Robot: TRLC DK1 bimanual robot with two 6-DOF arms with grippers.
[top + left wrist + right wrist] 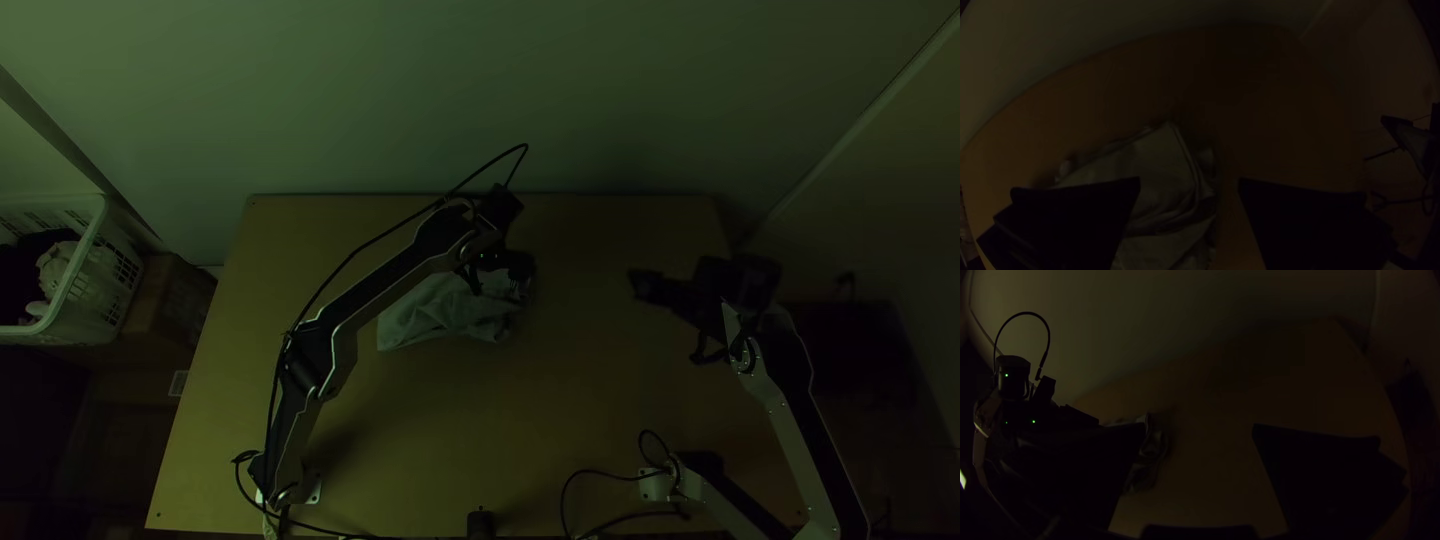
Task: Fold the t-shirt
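In the top view, the left gripper (497,273) is over the far right part of the grey t-shirt (430,315), which lies as a small bundle with layered folds left of the table's middle. The left wrist view shows that gripper (1189,181) open, with layered edges of the shirt (1160,155) below and between its fingers. The right gripper (668,322) is over the table's right side, well apart from the cloth. Its own wrist view has this gripper (1199,426) open, bare table between its fingers and part of the shirt (1152,445) beside one finger.
A white laundry basket (85,270) holding clothes stands off the table's left side, beside a brown box (175,300). A small black object (481,523) is at the near edge of the table (580,400). Cables loop near both arm bases.
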